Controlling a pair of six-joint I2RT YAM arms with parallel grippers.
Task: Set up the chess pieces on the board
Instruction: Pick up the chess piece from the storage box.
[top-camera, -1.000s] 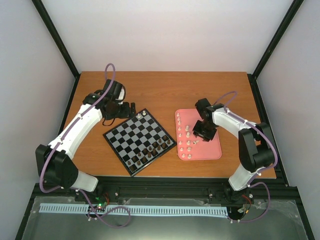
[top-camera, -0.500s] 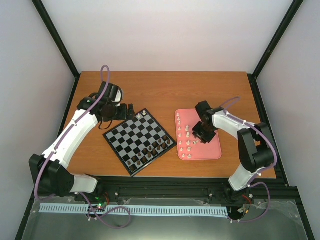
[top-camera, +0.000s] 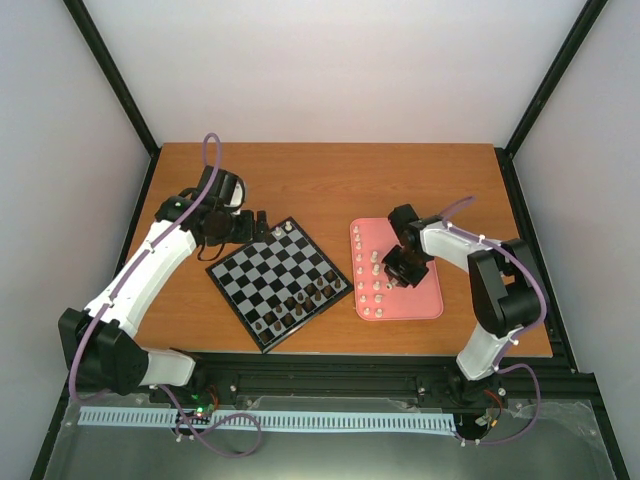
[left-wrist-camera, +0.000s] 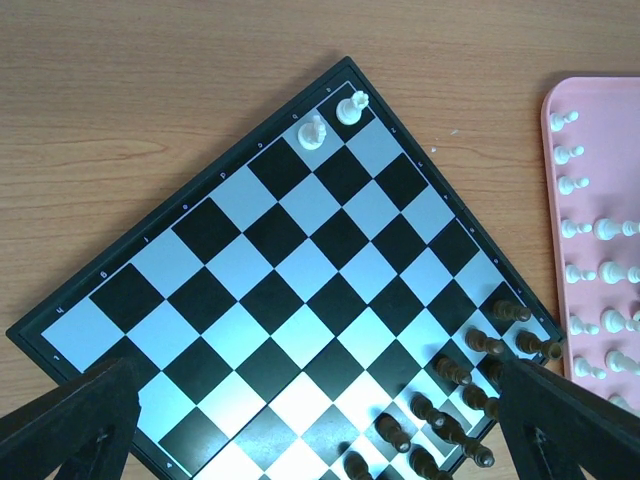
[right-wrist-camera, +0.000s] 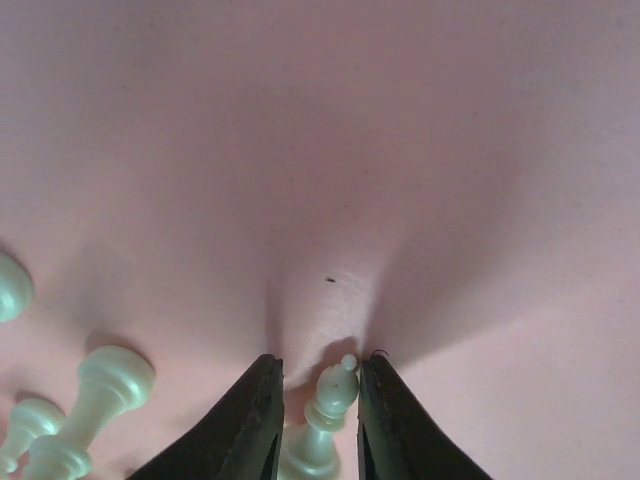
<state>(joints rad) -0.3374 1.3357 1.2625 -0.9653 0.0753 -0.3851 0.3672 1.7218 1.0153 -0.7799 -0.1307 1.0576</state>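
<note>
The board lies at an angle left of centre, with two cream-white chess pieces on its far corner squares and dark brown pieces along its near right edge. My left gripper hovers open over the board's far left side, nothing between its fingers. Several white chess pieces stand in rows on the pink tray. My right gripper is low over the tray, its jaws narrow around a white bishop. The right finger touches the bishop's head; a small gap shows at the left finger.
Other white pieces stand just left of my right gripper on the tray. The tray's left rim lies close to the board's right corner. Bare wooden table extends behind both.
My right gripper's jaws have narrowed around the bishop and sunk slightly toward the tray. The left arm shifted a little over the board's far left side, still open.
</note>
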